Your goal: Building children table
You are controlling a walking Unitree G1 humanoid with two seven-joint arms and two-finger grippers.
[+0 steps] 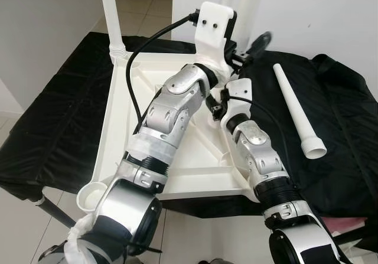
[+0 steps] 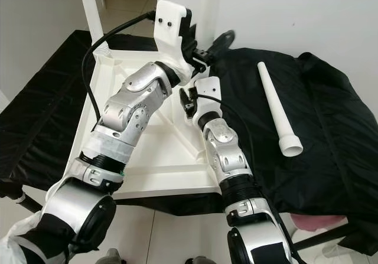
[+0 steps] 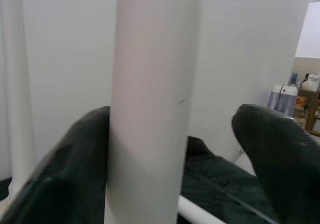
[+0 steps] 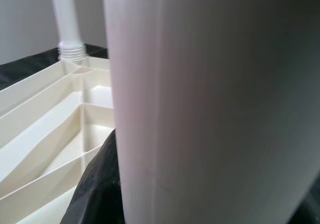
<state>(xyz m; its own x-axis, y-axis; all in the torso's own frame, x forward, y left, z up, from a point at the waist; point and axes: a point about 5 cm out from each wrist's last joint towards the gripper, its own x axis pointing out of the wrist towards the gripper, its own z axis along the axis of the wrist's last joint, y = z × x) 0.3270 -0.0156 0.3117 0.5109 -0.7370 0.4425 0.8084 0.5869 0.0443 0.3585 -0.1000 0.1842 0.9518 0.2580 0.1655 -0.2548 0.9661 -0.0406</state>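
We've got the white ribbed plastic tabletop [image 1: 177, 157] lying upside down on the black cloth-covered bench [image 1: 53, 116]. 1 white plastic leg [image 1: 110, 16] is already screwed upright into the corner at 11 o'clock. A 2nd white upright leg [image 3: 150, 103] stands at 1 o'clock, and that's the one we're working on. A 3rd loose tapered white leg [image 1: 297, 110] lies on the cloth at 3 o'clock, so roughly half is left, we reckon.

Our left gripper [image 3: 175, 149] is spread wide around the 2nd leg, 1 finger touching it, the other apart. Our right gripper [image 4: 100, 184] sits against the same leg; we can't tell how far it's open.
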